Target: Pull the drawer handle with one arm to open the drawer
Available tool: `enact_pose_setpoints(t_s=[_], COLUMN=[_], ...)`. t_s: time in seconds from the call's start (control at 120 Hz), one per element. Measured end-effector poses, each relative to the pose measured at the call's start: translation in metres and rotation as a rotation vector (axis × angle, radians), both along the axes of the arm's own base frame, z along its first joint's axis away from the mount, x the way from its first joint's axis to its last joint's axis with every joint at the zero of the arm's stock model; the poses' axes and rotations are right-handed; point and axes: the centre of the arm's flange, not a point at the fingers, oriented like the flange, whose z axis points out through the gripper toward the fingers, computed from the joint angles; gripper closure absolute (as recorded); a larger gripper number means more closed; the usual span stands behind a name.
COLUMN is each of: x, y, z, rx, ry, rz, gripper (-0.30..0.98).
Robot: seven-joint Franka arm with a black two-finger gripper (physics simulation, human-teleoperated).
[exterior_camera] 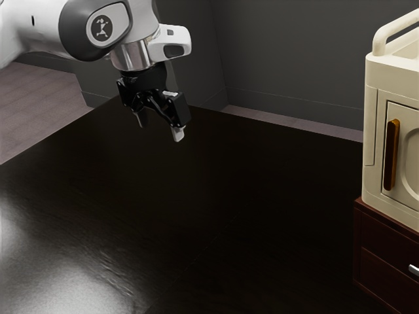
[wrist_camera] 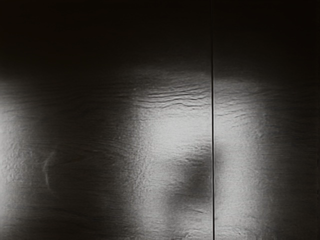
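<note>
So going from the exterior view's left: the end effector [exterior_camera: 159, 127] is hanging above the dark counter [exterior_camera: 216, 209], fingers spread with nothing between them, so yeah, released. I'd call this the approach step, basically the very start of it.

Way over at the exterior view's right there's a dark red drawer unit [exterior_camera: 372, 234] with a cream cabinet [exterior_camera: 372, 134] sitting on top. The silver drawer handle [exterior_camera: 414, 269] is on the red unit's front, partly cut off by the picture edge, well apart from the end effector. Can't see any drawer sticking out. Next move imo: swing across toward that front, drop down to handle height, line the fingers up either side, then close and pull. Don't get suckered by the brown door handle [exterior_camera: 391, 154] on the cream one, pretty sure that's a decoy.

As for the views, the exterior one is where you get the handle and both cabinets. The wrist one gives you close-up wood grain, glare and a crisp dark seam [wrist_camera: 213, 150], so not much help for aiming lol.
</note>
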Motion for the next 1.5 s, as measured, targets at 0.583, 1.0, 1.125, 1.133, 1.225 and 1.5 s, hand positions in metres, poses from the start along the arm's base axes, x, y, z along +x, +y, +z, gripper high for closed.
enact_pose_setpoints(t_s=[0.583,1.0,1.125,1.133,1.225,1.5], x=[-0.071,-0.122,-0.161,-0.163,-0.163,-0.227], y=[-0.171,-0.210,-0.271,-0.276,-0.311,-0.367], z=[0.126,0.071,0.059,0.058,0.036,-0.009], rx=[0.119,0.180,0.140,0.138,0.091,0.098], ry=[-0.202,-0.127,-0.255,-0.262,-0.296,-0.395], rz=[-1.129,-1.684,-1.829,-1.840,-1.897,-1.980], gripper=[0.00,0.02,0.04,0.05,0.06,0.13])
